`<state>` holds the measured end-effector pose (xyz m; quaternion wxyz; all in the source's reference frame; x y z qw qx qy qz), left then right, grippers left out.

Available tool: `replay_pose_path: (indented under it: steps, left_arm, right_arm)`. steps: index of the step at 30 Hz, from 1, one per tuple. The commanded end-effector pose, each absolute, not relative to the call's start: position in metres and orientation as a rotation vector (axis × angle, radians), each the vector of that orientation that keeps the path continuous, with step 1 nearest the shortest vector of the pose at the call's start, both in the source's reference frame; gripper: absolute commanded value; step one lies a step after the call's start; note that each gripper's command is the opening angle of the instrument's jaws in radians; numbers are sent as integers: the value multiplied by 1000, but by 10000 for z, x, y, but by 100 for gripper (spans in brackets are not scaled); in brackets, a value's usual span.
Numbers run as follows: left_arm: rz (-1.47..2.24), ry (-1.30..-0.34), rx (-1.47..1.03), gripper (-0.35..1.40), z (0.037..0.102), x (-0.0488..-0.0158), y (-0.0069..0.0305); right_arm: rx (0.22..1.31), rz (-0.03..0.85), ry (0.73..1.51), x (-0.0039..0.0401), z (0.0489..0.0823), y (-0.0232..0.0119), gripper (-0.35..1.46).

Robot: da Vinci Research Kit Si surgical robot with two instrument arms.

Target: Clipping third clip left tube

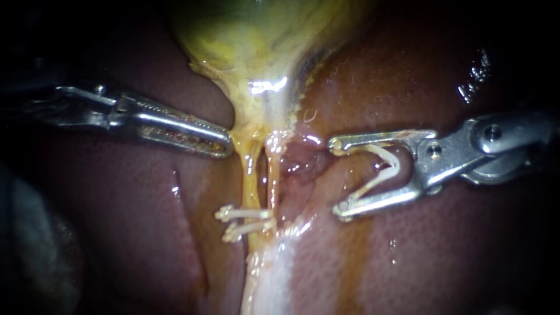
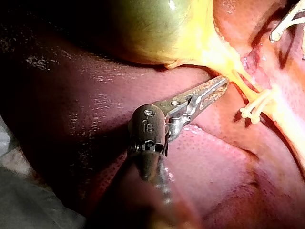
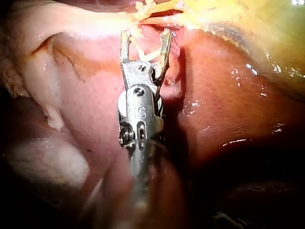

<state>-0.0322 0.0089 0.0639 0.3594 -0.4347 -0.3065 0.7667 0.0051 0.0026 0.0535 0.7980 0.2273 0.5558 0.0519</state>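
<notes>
Now, left tube [image 1: 251, 175]: centre of frame, a thin yellow strand running down from the gallbladder's neck; upper stretch bare.
set clips [image 1: 245, 221]: two, pale, lying across it lower down, one just under the other.
right tube [image 1: 273, 181]: just beside it, on its right.
open clip [image 1: 385, 166]: right of centre, apart from both tubes.
your right instrument [image 1: 335, 178]: jaws spread wide, one clip leg seated against each.
your left instrument [image 1: 224, 147]: jaws lying together, tip against the neck tissue at the tube's top.
gallbladder [image 1: 262, 35]: top centre.
liver [image 1: 146, 233]: all round.

Left instrument [image 1: 225, 146] closed, right [image 1: 338, 177] gripping clip [image 1: 394, 169]
</notes>
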Motion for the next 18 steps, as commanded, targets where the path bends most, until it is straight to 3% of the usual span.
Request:
replay_pose_path:
  steps: [1,18]
  left_arm:
    - [1977,-794,-1122,-35,634,-319,91]
    - [1953,-751,-1104,-35,572,-259,115]
  right_arm:
    - [488,112,1193,51,535,26,50]
    - [487,114,1192,57,533,25,50]
